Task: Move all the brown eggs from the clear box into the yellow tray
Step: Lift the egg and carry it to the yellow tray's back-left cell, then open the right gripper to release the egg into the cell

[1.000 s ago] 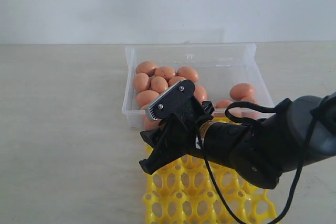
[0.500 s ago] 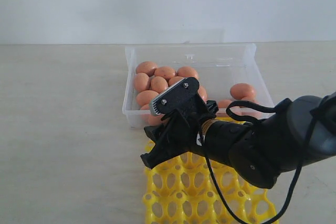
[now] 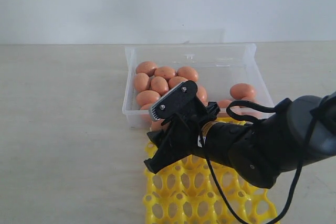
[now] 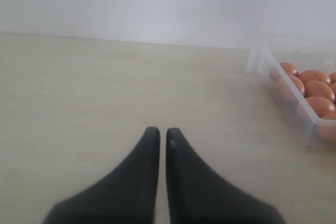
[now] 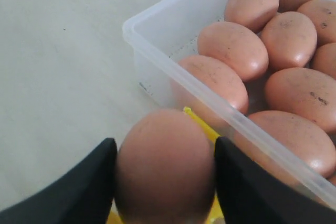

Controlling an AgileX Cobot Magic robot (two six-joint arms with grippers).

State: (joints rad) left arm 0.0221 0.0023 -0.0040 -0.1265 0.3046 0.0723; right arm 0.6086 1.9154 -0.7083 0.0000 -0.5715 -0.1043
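Observation:
In the right wrist view a brown egg (image 5: 165, 166) sits between the fingers of my right gripper (image 5: 164, 145), which stand a hair off its sides. It rests over the far left corner of the yellow tray (image 5: 202, 124), hard against the clear box (image 5: 173, 72). In the exterior view the same egg (image 3: 157, 125) peeks out between that gripper's (image 3: 153, 140) fingers, above the yellow tray (image 3: 178, 192). Several brown eggs (image 3: 159, 84) lie in the clear box (image 3: 189, 48). My left gripper (image 4: 163, 132) is shut and empty over bare table, left of the clear box (image 4: 262, 61).
The right arm's black body (image 3: 262, 145) and its cable lie across the tray's right half and hide part of the box's near wall. A pale wall (image 3: 168, 3) rises behind the table. Bare tabletop (image 3: 63, 129) stretches to the left.
The right gripper rose slightly, then came back down onto the tray's far left corner with the egg. Its fingers have spread a little around the egg.

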